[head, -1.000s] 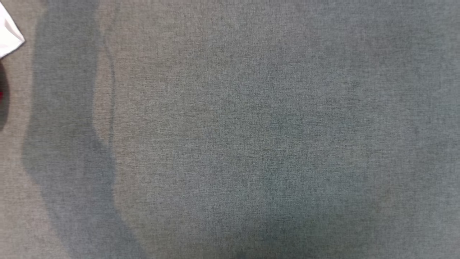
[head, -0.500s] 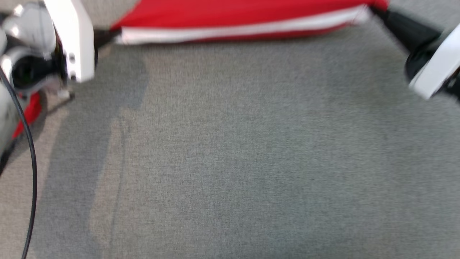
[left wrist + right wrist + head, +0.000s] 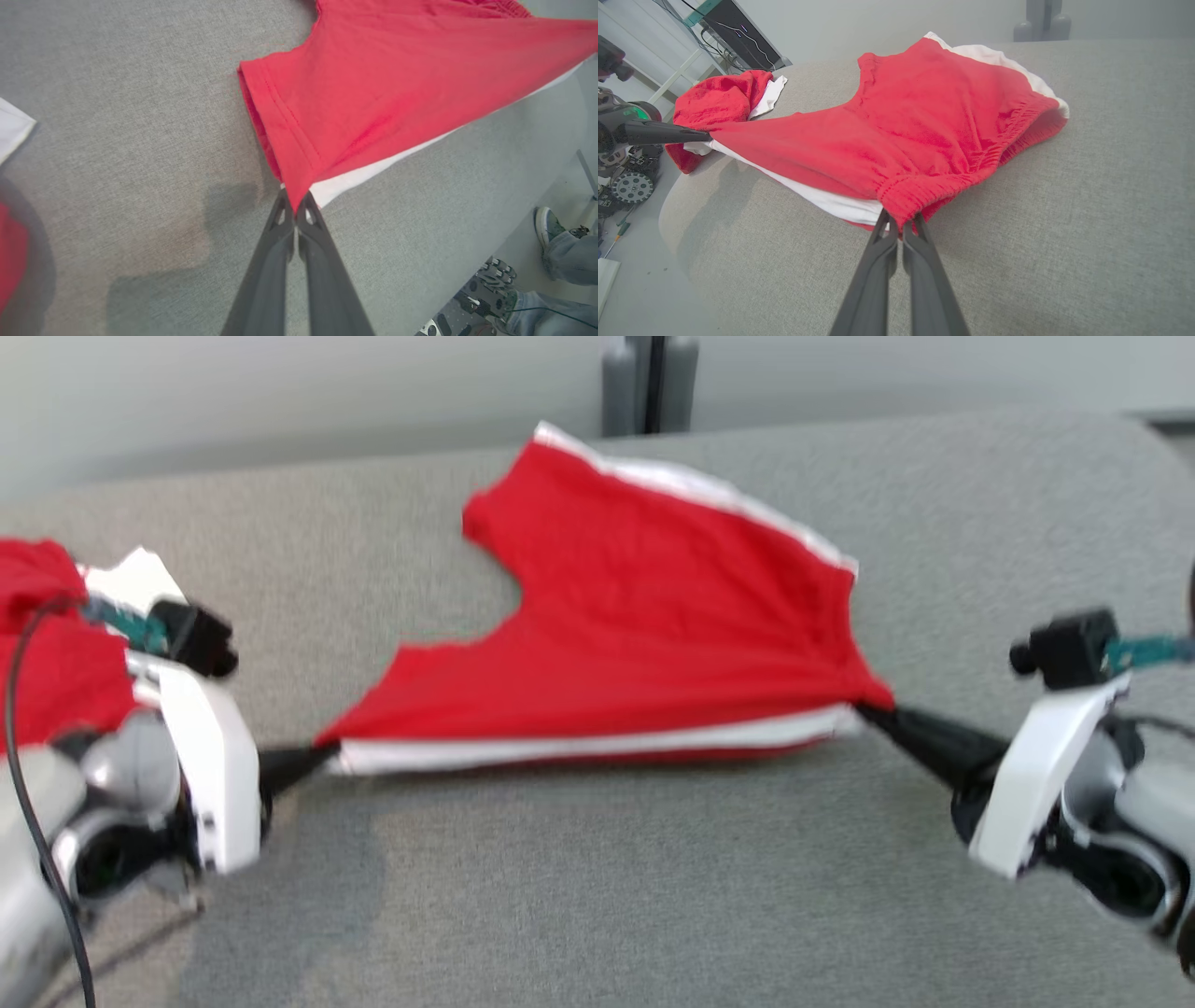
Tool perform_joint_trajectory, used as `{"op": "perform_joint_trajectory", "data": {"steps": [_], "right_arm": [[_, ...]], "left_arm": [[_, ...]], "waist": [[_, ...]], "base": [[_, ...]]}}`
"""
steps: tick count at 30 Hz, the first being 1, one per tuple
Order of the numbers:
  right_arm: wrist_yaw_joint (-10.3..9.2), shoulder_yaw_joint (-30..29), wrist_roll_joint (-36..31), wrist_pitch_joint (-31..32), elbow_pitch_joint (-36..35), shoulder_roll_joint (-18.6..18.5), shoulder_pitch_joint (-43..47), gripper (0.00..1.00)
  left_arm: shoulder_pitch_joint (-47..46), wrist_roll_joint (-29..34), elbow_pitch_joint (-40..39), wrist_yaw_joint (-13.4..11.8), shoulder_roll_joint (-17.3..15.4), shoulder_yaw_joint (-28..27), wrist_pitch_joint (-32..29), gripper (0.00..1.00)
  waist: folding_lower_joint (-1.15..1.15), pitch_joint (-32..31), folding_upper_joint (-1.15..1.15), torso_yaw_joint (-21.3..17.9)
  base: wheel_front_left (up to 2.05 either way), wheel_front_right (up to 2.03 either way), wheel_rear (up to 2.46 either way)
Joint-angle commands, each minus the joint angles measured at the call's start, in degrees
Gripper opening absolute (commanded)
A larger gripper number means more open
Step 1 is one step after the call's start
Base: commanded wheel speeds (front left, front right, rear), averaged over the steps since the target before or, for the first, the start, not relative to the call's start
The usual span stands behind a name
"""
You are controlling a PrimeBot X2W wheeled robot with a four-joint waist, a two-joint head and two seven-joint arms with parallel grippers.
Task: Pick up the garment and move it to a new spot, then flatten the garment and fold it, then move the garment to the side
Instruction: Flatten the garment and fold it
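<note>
Your garment (image 3: 635, 635), red shorts of soft knit with a white side stripe, was stretched between your two grippers. Its far part rested on the grey fabric-covered table top. The left gripper (image 3: 294, 205) was pinched tight on the corner of a stitched leg hem. The right gripper (image 3: 901, 219) was clamped on the ruched elastic waistband. Both finger pairs were closed with cloth between the tips. The held edge ran taut and straight from one gripper to the other, with the white stripe lowest. On the outer side of the left gripper lay a crumpled heap of red and white cloth (image 3: 47, 644), near the shorts but apart from them. On your side of both grippers the table top was an open stretch of coarse-textured fabric. Beyond the garment the table top's rounded edge fell away towards a grey post (image 3: 649, 383). Past the near edge, a person's shoe (image 3: 549, 228) stood on the pale floor.
</note>
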State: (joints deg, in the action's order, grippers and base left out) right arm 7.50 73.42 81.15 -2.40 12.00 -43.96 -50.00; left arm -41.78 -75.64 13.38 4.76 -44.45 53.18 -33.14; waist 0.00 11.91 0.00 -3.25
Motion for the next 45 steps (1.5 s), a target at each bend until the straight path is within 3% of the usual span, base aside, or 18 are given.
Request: {"op": "perform_joint_trajectory", "data": {"steps": [1, 11, 22, 33, 45], "right_arm": [[0.0, 0.0, -0.1, -0.5, 0.0, -0.9, 2.0, 0.0], [-0.01, 0.0, -0.4, -6.1, -3.8, -5.7, 14.4, 0.0], [-0.02, -2.2, 0.6, -11.8, -5.3, -7.9, 23.7, 0.0], [-0.01, -4.9, -0.9, -9.5, -5.9, -6.0, 21.4, 0.0], [0.0, -10.6, -4.6, -6.9, -3.4, -1.1, 12.5, 0.0]], "left_arm": [[2.6, -0.7, -1.6, -0.9, -0.9, 0.2, 0.5, 0.0], [16.9, -3.7, -19.6, -8.3, -9.0, 1.2, 4.7, 0.0], [24.2, -4.4, -29.8, -13.5, -13.7, 0.9, 9.8, 0.0], [17.8, -2.3, -27.9, -12.7, -11.0, -0.1, 7.3, 0.0], [-1.8, 0.0, -16.1, -8.1, -5.7, -3.6, -2.2, 0.0]], "waist": [[0.0, -3.4, 0.0, -1.1], [0.0, -6.5, 0.0, -0.3], [0.0, -6.3, 0.0, 0.3], [0.0, -5.4, 0.0, -0.5], [0.0, 4.5, 0.0, -4.5]], "base": [[0.0, 0.0, 0.0], [0.0, 0.0, 0.0], [0.0, 0.0, 0.0], [0.0, 0.0, 0.0], [0.0, 0.0, 0.0]]}}
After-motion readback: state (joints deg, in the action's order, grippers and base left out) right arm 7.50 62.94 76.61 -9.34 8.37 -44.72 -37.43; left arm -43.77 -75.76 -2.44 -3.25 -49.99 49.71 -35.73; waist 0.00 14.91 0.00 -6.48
